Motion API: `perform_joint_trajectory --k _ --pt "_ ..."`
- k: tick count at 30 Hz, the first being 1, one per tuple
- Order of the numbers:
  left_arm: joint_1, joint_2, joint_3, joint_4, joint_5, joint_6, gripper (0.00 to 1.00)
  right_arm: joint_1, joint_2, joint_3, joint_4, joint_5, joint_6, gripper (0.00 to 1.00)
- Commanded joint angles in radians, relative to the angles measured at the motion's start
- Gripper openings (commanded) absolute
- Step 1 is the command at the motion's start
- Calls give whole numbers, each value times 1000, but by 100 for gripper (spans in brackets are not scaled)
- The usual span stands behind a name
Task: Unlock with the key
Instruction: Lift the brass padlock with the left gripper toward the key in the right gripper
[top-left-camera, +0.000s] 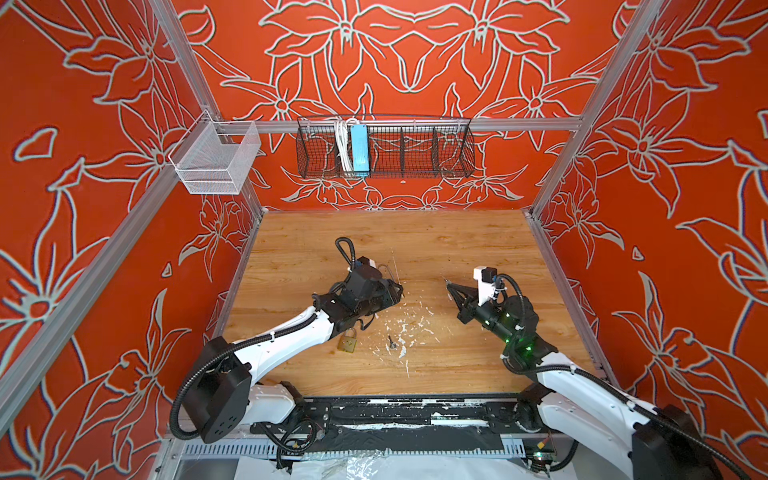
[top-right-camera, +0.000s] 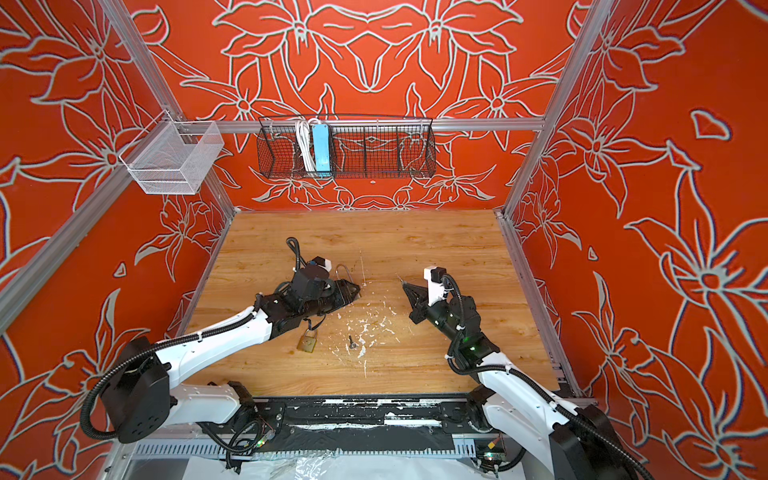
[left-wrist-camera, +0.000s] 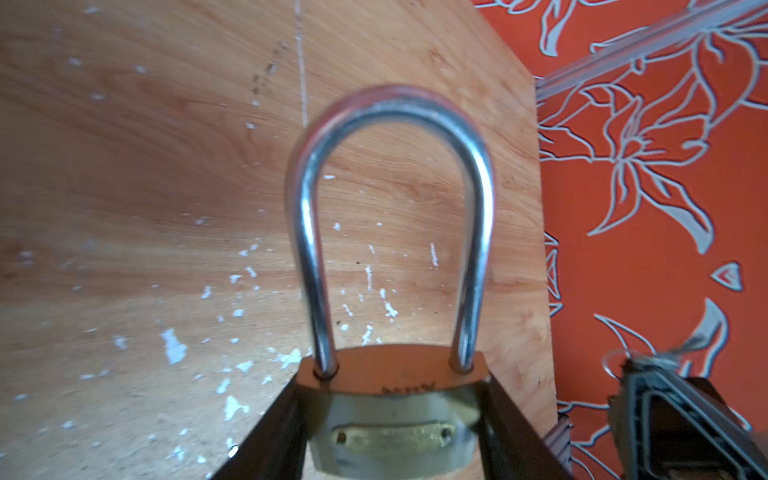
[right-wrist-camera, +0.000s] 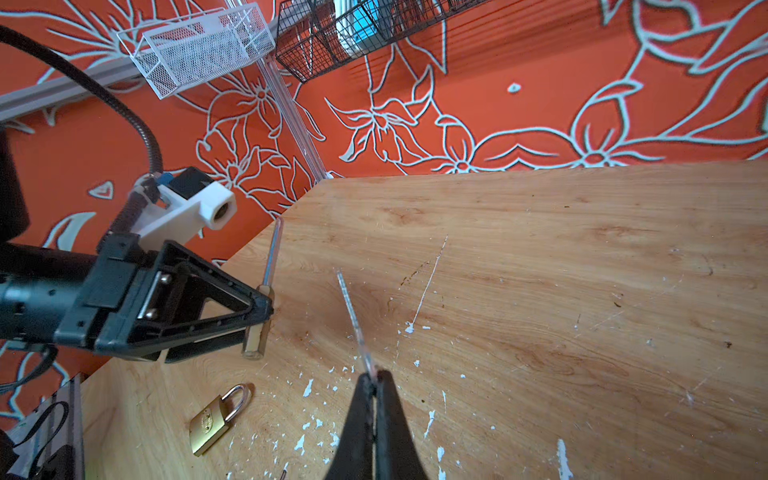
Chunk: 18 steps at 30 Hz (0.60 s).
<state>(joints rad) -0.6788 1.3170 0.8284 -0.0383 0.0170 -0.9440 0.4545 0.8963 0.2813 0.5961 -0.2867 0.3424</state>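
1. Close to the desk's front edge, left of middle, a small brass padlock (top-left-camera: 348, 341) with a silver shackle lies flat. Just to its right lies a small dark metal piece (top-left-camera: 391, 341), too small to identify
2. Over the desk's middle, the left gripper (left-wrist-camera: 392, 399) clamps the body of a larger dull-brass padlock (left-wrist-camera: 390, 419) between two black fingers. Both legs of its tall polished U-shaped shackle (left-wrist-camera: 390, 120) enter the body
3. Facing it across a gap, nearer the right edge, the right gripper (right-wrist-camera: 376, 380) is pinched tight on a thin silver key (right-wrist-camera: 351, 316), seen edge-on, blade pointing outward
4. The desk (top-left-camera: 457, 241) is pale wood-grain laminate, flecked with white chips and scratches
5. Orange-red walls with pale flower outlines (top-left-camera: 415, 62) enclose it, framed by aluminium rails. Above the far edge hangs a black wire basket (top-left-camera: 415, 153), and by the far left corner a white mesh basket (top-left-camera: 216, 162)
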Motion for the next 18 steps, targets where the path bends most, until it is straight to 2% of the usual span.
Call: perform_joint_trajectory --k 1,7,10,15,18 --pt "-14 -1 30 91 -25 -28 0 7 -13 -16 3 30 -33 0" --pt "-19 -80 7 35 -53 -81 0 9 -15 -32 34 46 -55 0" --pt "-20 -76 25 49 -51 -96 0 12 -20 -35 17 51 -72 0" --pt "-19 32 143 28 -46 -88 0 12 -90 -65 2 79 -72 0" --pt "-20 144 254 40 25 -16 0 12 -90 -62 15 79 -70 0"
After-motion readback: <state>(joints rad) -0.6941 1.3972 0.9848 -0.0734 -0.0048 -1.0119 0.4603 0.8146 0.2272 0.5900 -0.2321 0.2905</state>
